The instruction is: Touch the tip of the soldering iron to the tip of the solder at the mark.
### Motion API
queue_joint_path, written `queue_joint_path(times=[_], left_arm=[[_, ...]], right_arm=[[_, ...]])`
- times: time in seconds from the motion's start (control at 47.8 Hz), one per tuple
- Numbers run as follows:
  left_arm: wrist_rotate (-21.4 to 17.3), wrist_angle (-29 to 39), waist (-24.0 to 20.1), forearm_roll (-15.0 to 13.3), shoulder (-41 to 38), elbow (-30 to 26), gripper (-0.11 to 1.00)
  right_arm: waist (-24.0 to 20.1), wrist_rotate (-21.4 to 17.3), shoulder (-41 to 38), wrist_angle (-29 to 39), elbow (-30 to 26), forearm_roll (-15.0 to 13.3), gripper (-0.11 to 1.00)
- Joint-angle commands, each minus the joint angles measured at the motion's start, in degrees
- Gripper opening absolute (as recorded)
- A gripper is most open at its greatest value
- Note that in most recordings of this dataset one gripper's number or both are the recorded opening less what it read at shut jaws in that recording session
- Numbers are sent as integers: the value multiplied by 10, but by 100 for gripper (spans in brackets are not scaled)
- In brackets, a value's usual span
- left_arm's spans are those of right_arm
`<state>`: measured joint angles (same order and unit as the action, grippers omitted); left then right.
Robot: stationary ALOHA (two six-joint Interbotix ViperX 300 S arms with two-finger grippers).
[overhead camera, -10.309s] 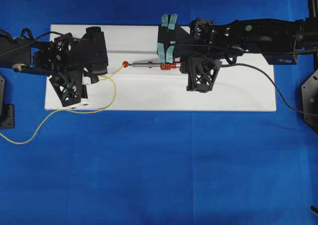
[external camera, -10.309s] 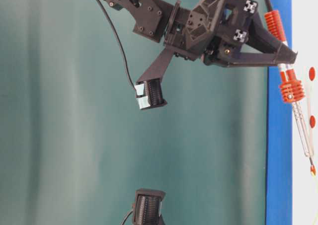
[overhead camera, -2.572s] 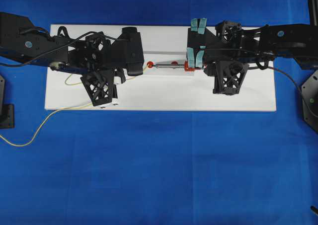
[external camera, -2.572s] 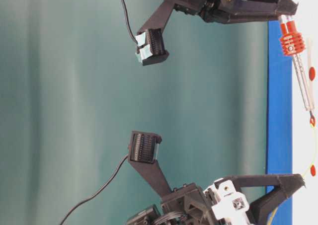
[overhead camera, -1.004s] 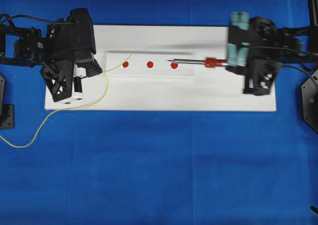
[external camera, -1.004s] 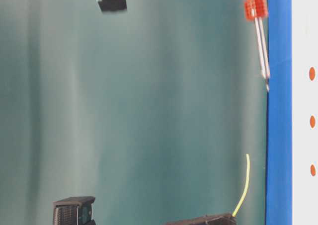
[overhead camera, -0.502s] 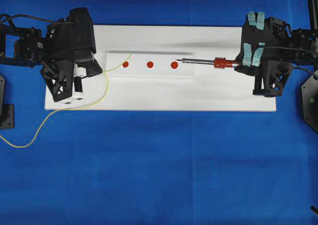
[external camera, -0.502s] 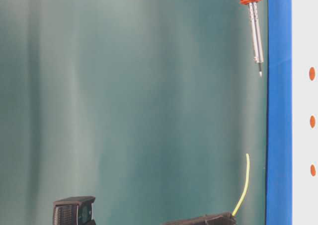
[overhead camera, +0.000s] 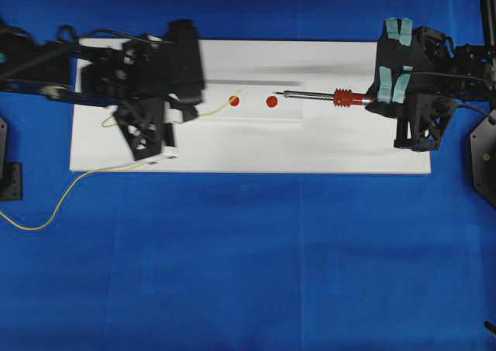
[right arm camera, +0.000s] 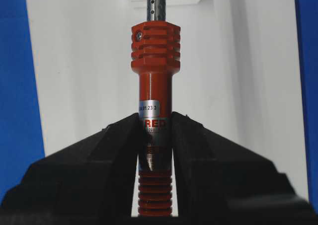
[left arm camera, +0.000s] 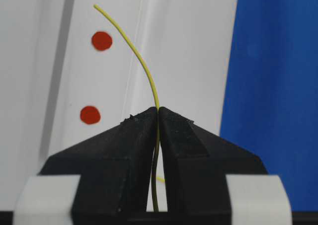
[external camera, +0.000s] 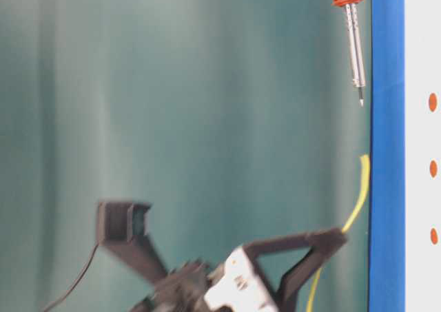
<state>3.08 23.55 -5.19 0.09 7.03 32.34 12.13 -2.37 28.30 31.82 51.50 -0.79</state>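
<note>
Here the question is the gap between two tips along one line. The right gripper [right arm camera: 155, 130] is clamped on the red handle of the iron [overhead camera: 325, 97], which lies level with its long axis running left-right in the overhead view, shaft pointing left toward the other arm. Its tip sits just right of the right-hand red mark [overhead camera: 272, 101] on the white board [overhead camera: 232, 153], close to it but, in the table-level view, clearly held above the surface rather than on it.

The left gripper [left arm camera: 158, 111] is pinched shut on the solder [left arm camera: 136, 56], a thin yellow wire that rises from between the jaws in a gentle curve. In the overhead view the free end of the wire [overhead camera: 221, 107] reaches up and to the right, ending at or just over the middle red mark [overhead camera: 234, 101]; the left arm is blurred, so the exact spot is hard to fix. The rest of the wire trails off the board's left edge onto the blue cloth [overhead camera: 248, 250].

So the two tips face each other nearly end to end, one mark apart. Which mark is the target I cannot tell. If it is the middle one, the solder is the nearer and the iron must slide left along its own axis and come down; if the right one, the solder has to travel on to the right.
</note>
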Motion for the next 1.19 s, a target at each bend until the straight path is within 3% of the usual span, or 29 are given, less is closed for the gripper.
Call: queue_joint_path(times=[0.0, 0.418, 1.171], left_arm=[[-2, -4, 2, 1, -27, -33, 2], [-12, -18, -1, 2, -120, -83, 2], [-12, -34, -3, 1, -129, -81, 2]], right_arm=[[1, 0, 2, -4, -6, -2, 6], [2, 0, -2, -4, -6, -4, 6], [3, 0, -39, -9, -10, -7, 6]])
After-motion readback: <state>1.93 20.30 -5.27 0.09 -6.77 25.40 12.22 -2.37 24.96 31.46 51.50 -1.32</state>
